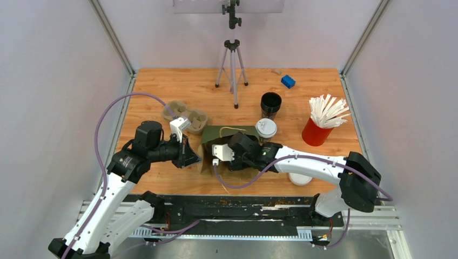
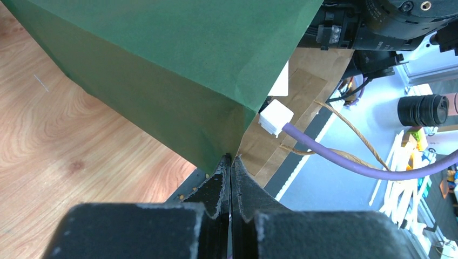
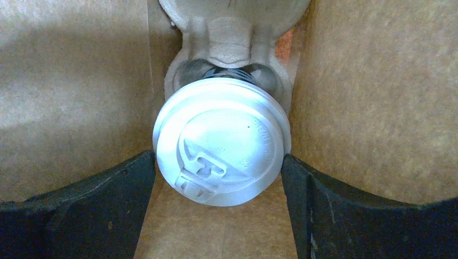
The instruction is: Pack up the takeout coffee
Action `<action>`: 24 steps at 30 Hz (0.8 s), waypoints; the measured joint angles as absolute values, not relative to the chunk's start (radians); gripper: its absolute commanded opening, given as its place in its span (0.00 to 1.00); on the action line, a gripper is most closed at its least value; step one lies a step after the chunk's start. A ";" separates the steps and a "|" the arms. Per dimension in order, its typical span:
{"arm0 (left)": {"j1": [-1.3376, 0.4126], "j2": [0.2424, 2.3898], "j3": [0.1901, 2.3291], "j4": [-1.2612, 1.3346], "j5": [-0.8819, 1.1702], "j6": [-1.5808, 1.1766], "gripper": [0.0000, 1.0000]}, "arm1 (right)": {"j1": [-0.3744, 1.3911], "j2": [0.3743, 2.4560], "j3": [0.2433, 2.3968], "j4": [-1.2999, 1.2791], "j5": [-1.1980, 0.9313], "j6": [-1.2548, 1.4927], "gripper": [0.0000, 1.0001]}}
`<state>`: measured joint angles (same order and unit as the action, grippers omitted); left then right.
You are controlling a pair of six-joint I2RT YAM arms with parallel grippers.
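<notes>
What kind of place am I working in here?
Likely a lab test cell dressed as a coffee counter: white panels enclose the wooden tabletop, a grey camera tripod stands on it, and a red cup holds white wrapped straws.

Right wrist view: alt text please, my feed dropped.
A white-lidded dark cup sits in a pulp carrier inside a brown-walled paper bag. The black jaws flank its lid, spread wide; whether they touch it is unclear.

A lidded coffee cup [image 1: 265, 128] stands beside the green bag [image 1: 229, 133].
</notes>
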<state>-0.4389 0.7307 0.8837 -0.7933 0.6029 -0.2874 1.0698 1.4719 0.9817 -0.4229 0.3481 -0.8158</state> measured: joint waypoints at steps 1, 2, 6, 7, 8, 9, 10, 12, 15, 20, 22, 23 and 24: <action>-0.439 0.731 0.884 -0.793 0.603 -0.287 0.00 | 1.070 1.472 0.986 -0.429 0.345 -0.815 0.87; -0.439 0.731 0.884 -0.793 0.603 -0.287 0.00 | 1.070 1.472 0.991 -0.438 0.339 -0.815 0.88; -0.439 0.731 0.884 -0.793 0.603 -0.287 0.00 | 1.069 1.472 1.011 -0.474 0.319 -0.812 0.89; -0.439 0.731 0.884 -0.793 0.603 -0.287 0.00 | 1.068 1.472 1.015 -0.481 0.313 -0.813 0.95; -0.439 0.731 0.884 -0.793 0.603 -0.287 0.00 | 1.068 1.472 1.018 -0.484 0.311 -0.812 0.99; -0.439 0.731 0.884 -0.793 0.603 -0.287 0.00 | 1.068 1.472 1.021 -0.490 0.308 -0.811 1.00; -0.439 0.731 0.884 -0.793 0.603 -0.287 0.00 | 1.068 1.472 1.024 -0.493 0.303 -0.812 1.00; -0.439 0.731 0.884 -0.792 0.604 -0.287 0.00 | 1.069 1.472 1.030 -0.501 0.298 -0.812 0.98; -0.439 0.731 0.884 -0.791 0.605 -0.287 0.00 | 1.068 1.472 1.036 -0.511 0.294 -0.813 0.94; -0.439 0.731 0.884 -0.791 0.606 -0.287 0.00 | 1.068 1.472 1.048 -0.530 0.288 -0.813 0.89; -0.439 0.731 0.884 -0.791 0.606 -0.287 0.00 | 1.070 1.472 1.055 -0.542 0.284 -0.812 0.89; -0.439 0.731 0.884 -0.791 0.606 -0.287 0.00 | 1.071 1.472 1.058 -0.544 0.279 -0.812 0.89; -0.439 0.731 0.884 -0.791 0.606 -0.287 0.00 | 1.072 1.470 1.059 -0.548 0.276 -0.812 0.90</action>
